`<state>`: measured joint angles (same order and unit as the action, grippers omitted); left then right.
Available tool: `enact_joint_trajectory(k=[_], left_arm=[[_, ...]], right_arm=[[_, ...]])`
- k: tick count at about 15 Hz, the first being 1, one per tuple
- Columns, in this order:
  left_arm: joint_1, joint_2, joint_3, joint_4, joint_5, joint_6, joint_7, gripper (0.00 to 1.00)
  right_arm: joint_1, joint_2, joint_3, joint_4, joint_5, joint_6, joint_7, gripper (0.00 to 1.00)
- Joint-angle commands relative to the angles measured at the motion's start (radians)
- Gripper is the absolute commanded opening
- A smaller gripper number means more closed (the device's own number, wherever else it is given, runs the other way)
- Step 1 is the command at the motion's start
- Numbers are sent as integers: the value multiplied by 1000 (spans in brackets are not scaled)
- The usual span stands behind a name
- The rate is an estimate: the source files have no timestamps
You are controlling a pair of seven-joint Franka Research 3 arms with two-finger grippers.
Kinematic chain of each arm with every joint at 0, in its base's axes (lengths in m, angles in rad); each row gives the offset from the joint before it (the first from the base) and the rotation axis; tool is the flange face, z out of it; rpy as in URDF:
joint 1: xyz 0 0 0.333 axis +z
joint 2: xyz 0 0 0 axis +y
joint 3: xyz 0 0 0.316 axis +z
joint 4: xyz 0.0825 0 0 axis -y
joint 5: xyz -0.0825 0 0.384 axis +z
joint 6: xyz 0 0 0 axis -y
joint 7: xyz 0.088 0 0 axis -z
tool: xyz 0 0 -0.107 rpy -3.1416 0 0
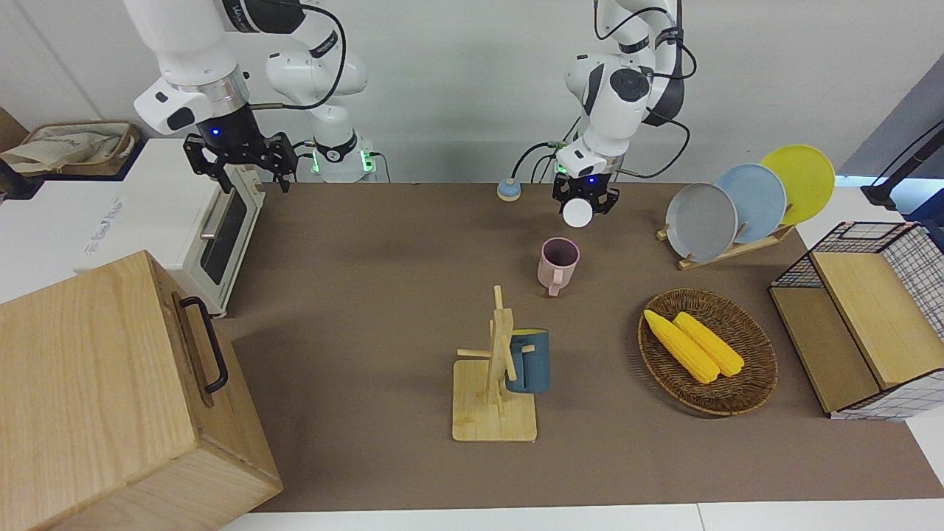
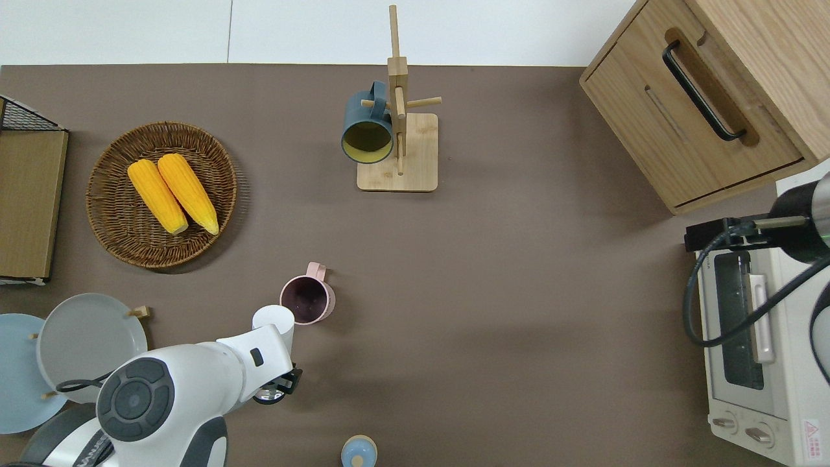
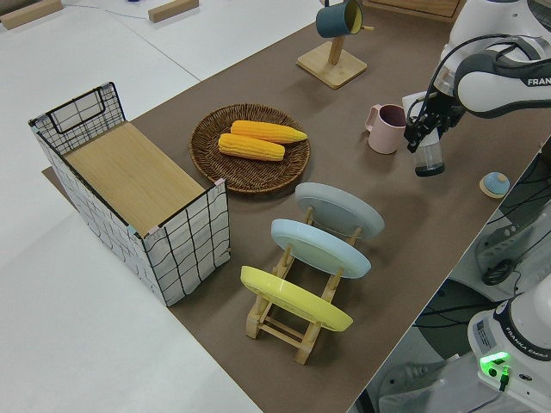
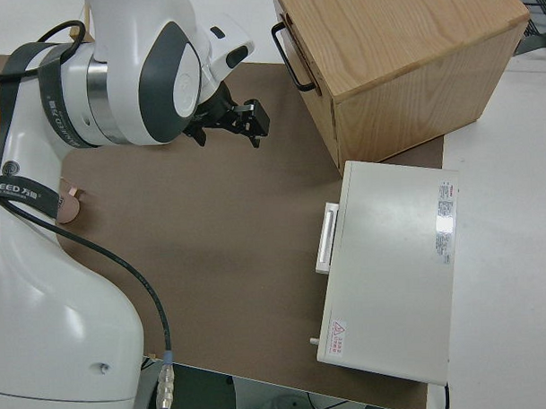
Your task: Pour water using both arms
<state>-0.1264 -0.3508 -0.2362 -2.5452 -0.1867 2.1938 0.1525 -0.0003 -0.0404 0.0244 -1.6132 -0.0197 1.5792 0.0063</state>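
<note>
Left hand (image 1: 586, 202) grips the white-and-clear container (image 2: 273, 320) just beside the pink mug (image 2: 307, 300); right hand (image 1: 238, 161) open, parked

You have two glossy white jointed robot arms (image 1: 184, 44) (image 1: 619, 81) at the table, two yellow corn cobs (image 1: 693, 345) in one round woven wicker basket (image 1: 745, 391), and three round plates (image 1: 748, 200), grey, blue and yellow, in one wooden rack (image 1: 726, 254). Count two handled mugs, one pink (image 1: 558, 263) and one dark blue (image 1: 529, 361), plus one white-and-clear cylindrical container (image 1: 577, 214).
</note>
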Motion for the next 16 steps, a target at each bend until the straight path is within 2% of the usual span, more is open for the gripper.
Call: enact_joint_trajectory(k=[1, 5, 8, 11, 16], left_arm=[[-3, 70, 11, 75, -14, -22, -7, 0], [1, 90, 17, 108, -13, -81, 1, 0], [1, 119, 21, 169, -7, -158, -2, 0], [10, 156, 21, 224, 24, -248, -2, 0], [11, 193, 23, 266, 50, -290, -25, 0]], right_arm=[[-7, -26, -7, -27, -8, 1, -62, 992], [-12, -6, -9, -11, 11, 4, -52, 992], [3, 4, -6, 58, 12, 1, -54, 992], [11, 4, 2, 62, 15, -1, -54, 992], [10, 4, 2, 62, 21, -1, -55, 992]])
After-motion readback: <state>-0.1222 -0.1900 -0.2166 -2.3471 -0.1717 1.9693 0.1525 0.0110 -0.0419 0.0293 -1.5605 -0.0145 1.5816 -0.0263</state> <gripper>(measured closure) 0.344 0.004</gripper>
